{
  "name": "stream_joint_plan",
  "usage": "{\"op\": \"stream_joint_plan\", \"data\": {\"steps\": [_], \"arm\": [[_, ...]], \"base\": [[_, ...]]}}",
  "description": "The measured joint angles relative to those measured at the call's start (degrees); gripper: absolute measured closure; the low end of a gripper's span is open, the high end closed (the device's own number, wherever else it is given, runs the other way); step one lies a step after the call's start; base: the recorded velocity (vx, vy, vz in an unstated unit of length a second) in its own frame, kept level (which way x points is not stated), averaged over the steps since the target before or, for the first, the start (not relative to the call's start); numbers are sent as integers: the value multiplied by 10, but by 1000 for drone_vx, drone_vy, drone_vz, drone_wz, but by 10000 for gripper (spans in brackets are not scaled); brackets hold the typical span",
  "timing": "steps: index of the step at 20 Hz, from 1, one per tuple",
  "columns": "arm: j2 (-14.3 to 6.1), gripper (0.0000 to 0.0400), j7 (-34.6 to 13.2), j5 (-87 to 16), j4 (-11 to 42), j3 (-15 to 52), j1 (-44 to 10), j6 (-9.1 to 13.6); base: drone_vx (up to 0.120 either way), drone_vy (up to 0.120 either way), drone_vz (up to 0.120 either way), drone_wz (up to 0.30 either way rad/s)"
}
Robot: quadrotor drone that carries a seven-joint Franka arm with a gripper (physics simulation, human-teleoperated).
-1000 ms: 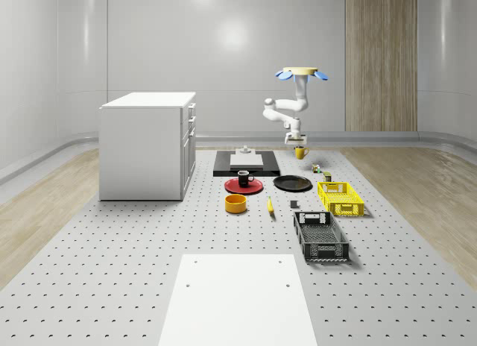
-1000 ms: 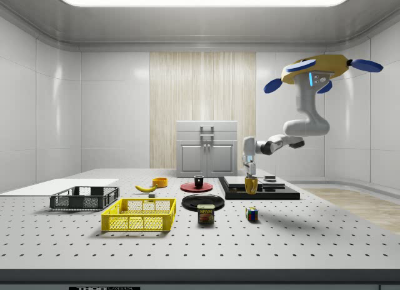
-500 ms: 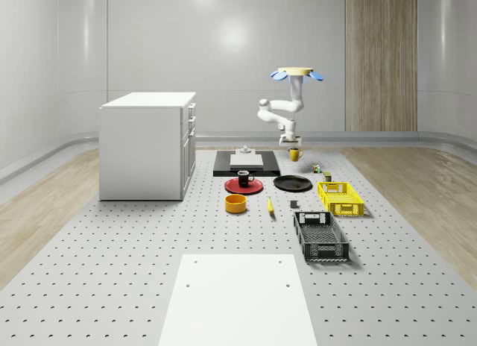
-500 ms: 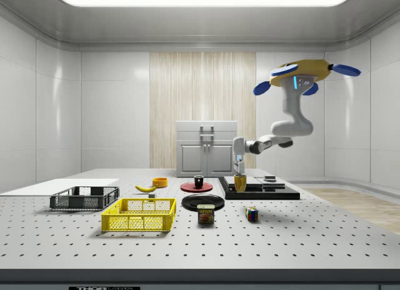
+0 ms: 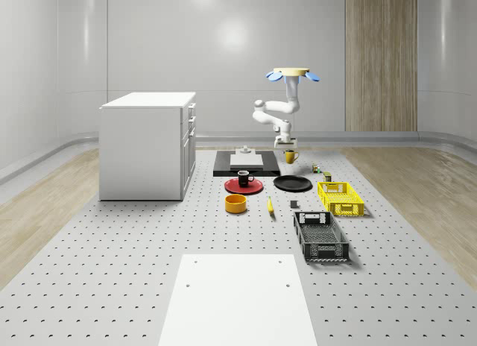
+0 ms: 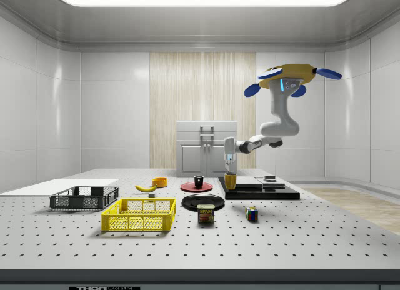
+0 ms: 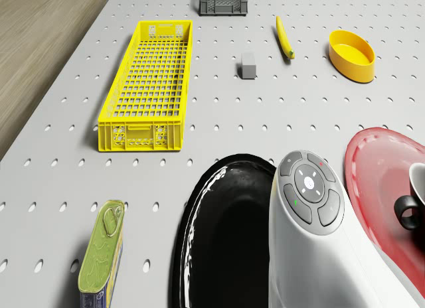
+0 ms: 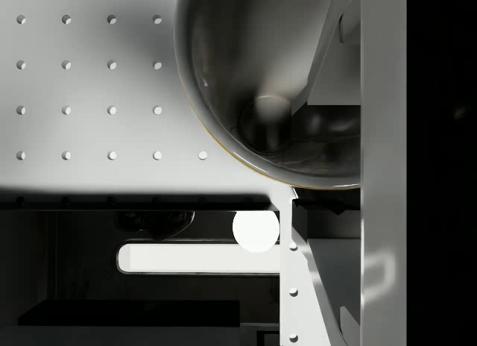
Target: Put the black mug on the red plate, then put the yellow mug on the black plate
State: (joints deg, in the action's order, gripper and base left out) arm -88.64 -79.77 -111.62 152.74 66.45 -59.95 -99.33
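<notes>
Hanging upright, the yellow mug [image 6: 230, 180] sits clamped in the gripper [image 6: 230, 172].

A yellow crate [image 7: 149, 86] lies beside a banana [image 7: 285, 37] and yellow bowl [image 7: 352, 55].

The drone [image 6: 291, 74] hovers high in the air above the far part of the bench [image 5: 112, 256], its yellow body level and its blue rotors spread to each side. From its underside the white arm [image 6: 275, 118] drops straight down, bends at an elbow and reaches sideways, then turns its wrist to point downward. The claw [image 6: 230, 172] hangs vertically a little above the bench, its fingers clamped on the yellow mug [image 6: 230, 180].
</notes>
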Motion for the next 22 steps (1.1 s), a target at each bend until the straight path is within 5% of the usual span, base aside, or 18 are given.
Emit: {"op": "stream_joint_plan", "data": {"steps": [9,18,22], "arm": [[-1,290,0,1,0,0,-1,-1],[-2,290,-1,1,0,0,-1,-2],[-3,290,-1,1,0,0,-1,-3]], "base": [[120,0,0,0],[120,0,-116,0],[120,0,-20,0]]}}
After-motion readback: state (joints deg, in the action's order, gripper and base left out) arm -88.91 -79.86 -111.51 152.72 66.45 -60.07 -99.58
